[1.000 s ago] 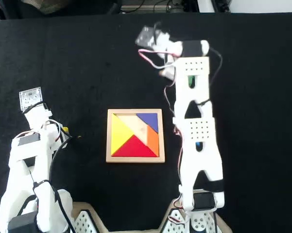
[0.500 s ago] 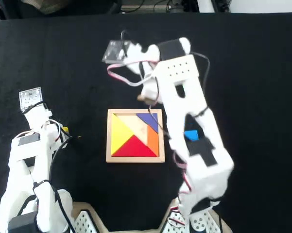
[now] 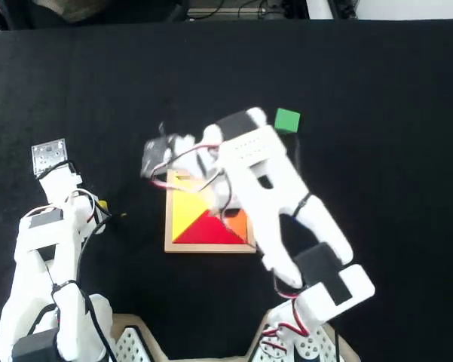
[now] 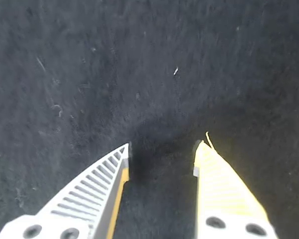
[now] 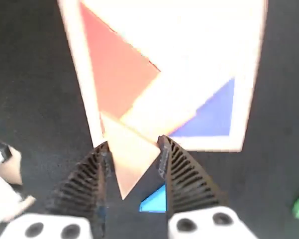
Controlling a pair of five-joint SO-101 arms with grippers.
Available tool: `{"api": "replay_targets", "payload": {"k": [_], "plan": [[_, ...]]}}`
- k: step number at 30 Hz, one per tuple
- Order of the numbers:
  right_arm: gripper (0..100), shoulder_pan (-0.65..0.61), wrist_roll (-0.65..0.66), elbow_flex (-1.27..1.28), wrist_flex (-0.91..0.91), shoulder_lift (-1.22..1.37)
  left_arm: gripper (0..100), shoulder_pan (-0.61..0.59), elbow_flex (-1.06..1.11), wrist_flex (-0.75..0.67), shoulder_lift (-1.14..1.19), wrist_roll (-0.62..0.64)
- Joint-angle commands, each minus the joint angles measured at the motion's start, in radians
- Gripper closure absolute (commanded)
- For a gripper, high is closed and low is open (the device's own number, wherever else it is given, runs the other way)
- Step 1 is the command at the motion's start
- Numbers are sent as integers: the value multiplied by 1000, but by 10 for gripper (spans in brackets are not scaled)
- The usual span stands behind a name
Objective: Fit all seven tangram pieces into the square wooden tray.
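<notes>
The square wooden tray (image 3: 210, 247) lies mid-table with a yellow triangle (image 3: 182, 215), a red triangle (image 3: 208, 231) and an orange piece (image 3: 238, 219) showing; the right arm (image 3: 250, 160) covers its far and right parts. My right gripper (image 5: 133, 145) is shut on a pale wooden triangle (image 5: 123, 167), held over the tray's rim (image 5: 84, 89) near a blue triangle (image 5: 215, 115). A light-blue piece (image 5: 155, 200) shows just below the fingers. A green square (image 3: 287, 121) lies beyond the tray. My left gripper (image 4: 163, 148) is open over bare black cloth, left of the tray (image 3: 98, 205).
Black cloth covers the whole table. The arm bases stand at the near edge. Open cloth lies left of the tray and across the far side.
The right arm swung from the far side of the table leftward and back toward me, ending over the tray with the pale triangle. The green square came into sight. The left arm stayed put.
</notes>
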Motion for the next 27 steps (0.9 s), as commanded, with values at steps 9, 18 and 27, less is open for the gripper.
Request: {"api": "replay_targets", "payload": {"k": [9,18,27], "plan": [[988,-17,459,71,-58,-48,788,13,-8,-15,-8,2],[988,49,465,90,-219,41,788,13,-10,-15,-8,2],[987,57,446,-2,-262,188,788,13,-10,-15,-8,2]]}}
